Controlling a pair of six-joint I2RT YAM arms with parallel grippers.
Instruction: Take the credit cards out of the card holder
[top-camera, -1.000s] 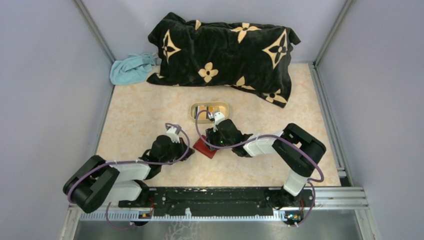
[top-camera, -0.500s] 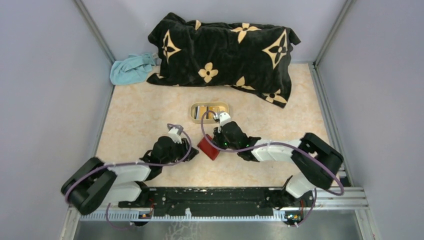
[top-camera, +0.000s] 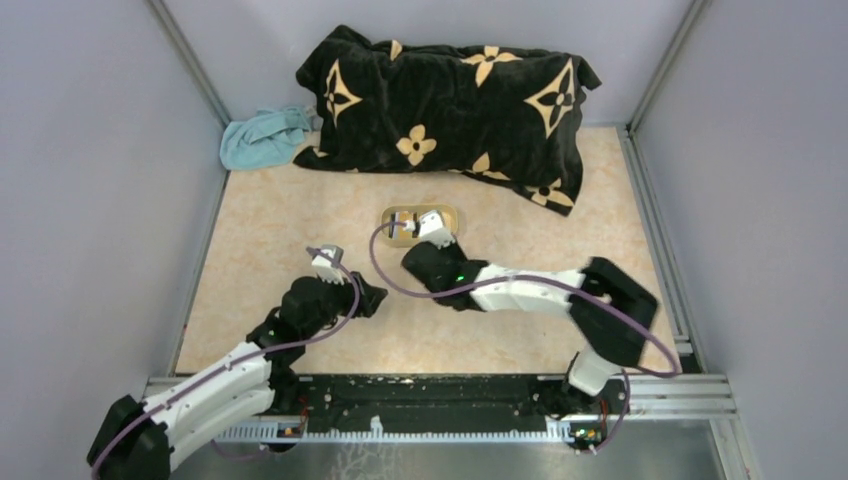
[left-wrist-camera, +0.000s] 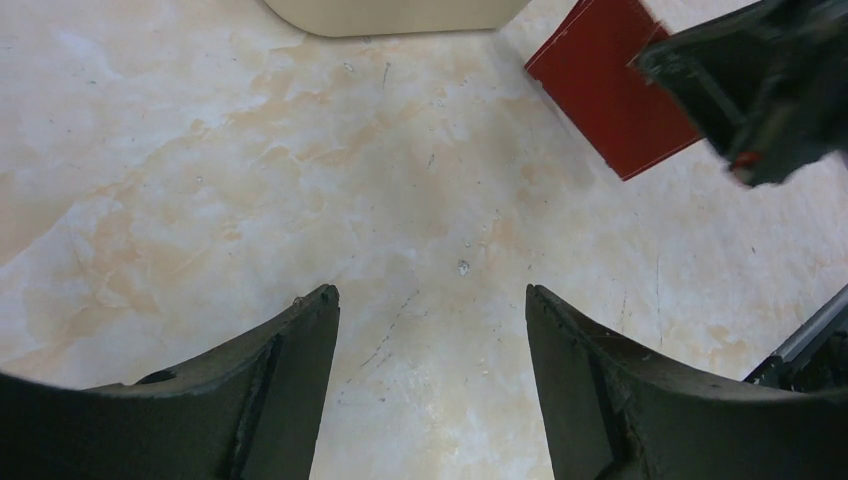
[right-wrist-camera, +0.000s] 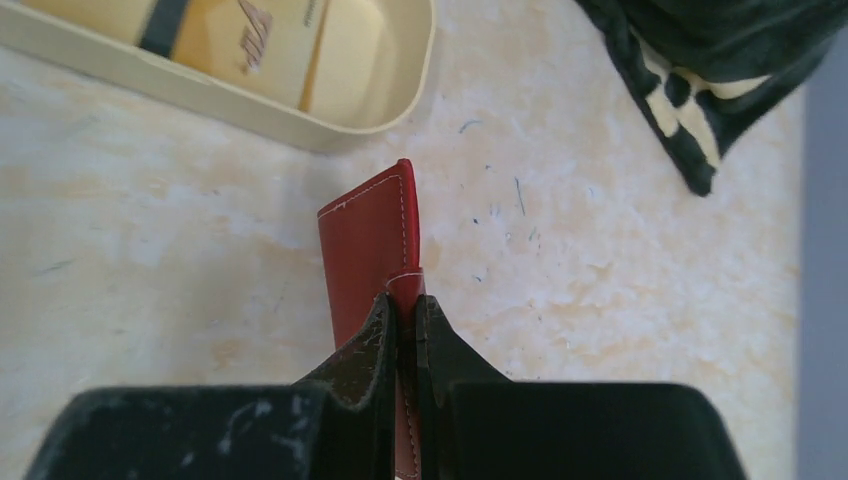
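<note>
Pale lilac-grey walls (top-camera: 90, 150) close in three sides; the worktop (top-camera: 270, 230) is beige w/ a marbled pattern, fine scratches and dark specks visible close up; a black rail (top-camera: 430, 395) runs along its near edge. Black blanket (top-camera: 450, 100) w/ tan flower motifs is heaped across the back; teal cloth (top-camera: 262, 138) is bunched in the back-left corner. Beige oval tray (right-wrist-camera: 200, 95) sits mid-worktop w/ credit cards (right-wrist-camera: 250, 45) lying inside, orange-yellow one on top. Card holder (right-wrist-camera: 365, 255), dark red, is just near of the tray, stood on edge; can't tell if it touches the surface. Right end effector (right-wrist-camera: 405, 305) is pinched tight on its near edge; left end effector (left-wrist-camera: 430, 300) is spread wide over bare worktop, nothing in it, well apart from the card holder.
</note>
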